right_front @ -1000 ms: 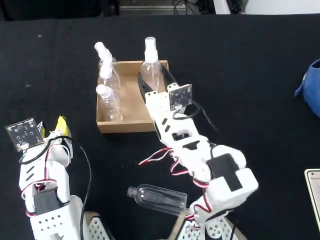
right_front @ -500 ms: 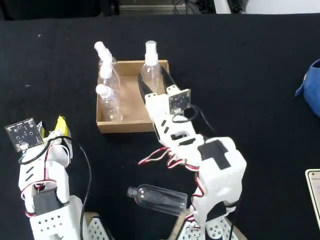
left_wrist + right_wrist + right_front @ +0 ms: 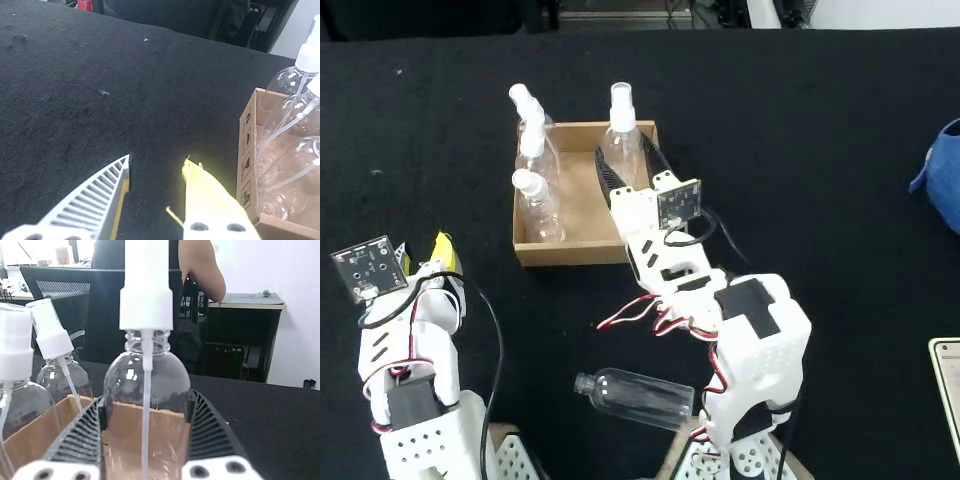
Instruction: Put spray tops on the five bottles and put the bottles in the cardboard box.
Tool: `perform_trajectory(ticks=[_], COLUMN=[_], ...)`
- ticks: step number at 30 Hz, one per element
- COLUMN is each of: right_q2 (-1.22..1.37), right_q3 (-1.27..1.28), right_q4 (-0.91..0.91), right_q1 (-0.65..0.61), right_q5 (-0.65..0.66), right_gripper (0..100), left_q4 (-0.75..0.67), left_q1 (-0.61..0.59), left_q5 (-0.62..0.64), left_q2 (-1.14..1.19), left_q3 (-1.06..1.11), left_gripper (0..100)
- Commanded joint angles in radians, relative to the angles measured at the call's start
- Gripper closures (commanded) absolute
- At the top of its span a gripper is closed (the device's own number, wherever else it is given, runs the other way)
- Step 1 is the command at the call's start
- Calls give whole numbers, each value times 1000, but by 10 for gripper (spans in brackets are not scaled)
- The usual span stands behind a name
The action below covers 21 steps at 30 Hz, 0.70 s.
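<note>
One topped bottle (image 3: 145, 375), clenched in the right tool (image 3: 146, 405), stands in the cardboard box (image 3: 570, 250), three others (image 3: 542, 205) beside it. Left tool (image 3: 157, 160) empty, box alongside. Behind the right tool lies an uncapped bottle (image 3: 638, 398).

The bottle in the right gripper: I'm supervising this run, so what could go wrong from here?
1. The capped bottle in the right gripper stands at a corner of the cardboard box. If it is released off-centre, it may catch the wall and tip.
2. The uncapped bottle lies on the table by that arm's base, so a swing back could roll it away.
</note>
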Motion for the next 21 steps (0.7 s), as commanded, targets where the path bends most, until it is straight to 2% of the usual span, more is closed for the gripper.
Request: perform_trajectory(ticks=[1, 5, 21], right_q2=[-2, -2, 90], right_q3=[-51, -51, -110], right_q4=[-28, -28, -37], right_q1=[21, 21, 21], right_q5=[6, 6, 6], right_gripper=[988, 988, 988], left_q4=[-41, -98, -100], left_q1=[-2, -5, -12], left_q5=[5, 5, 5], left_q2=[-2, -2, -2], left_q3=[13, 44, 44], left_gripper=[970, 970, 970])
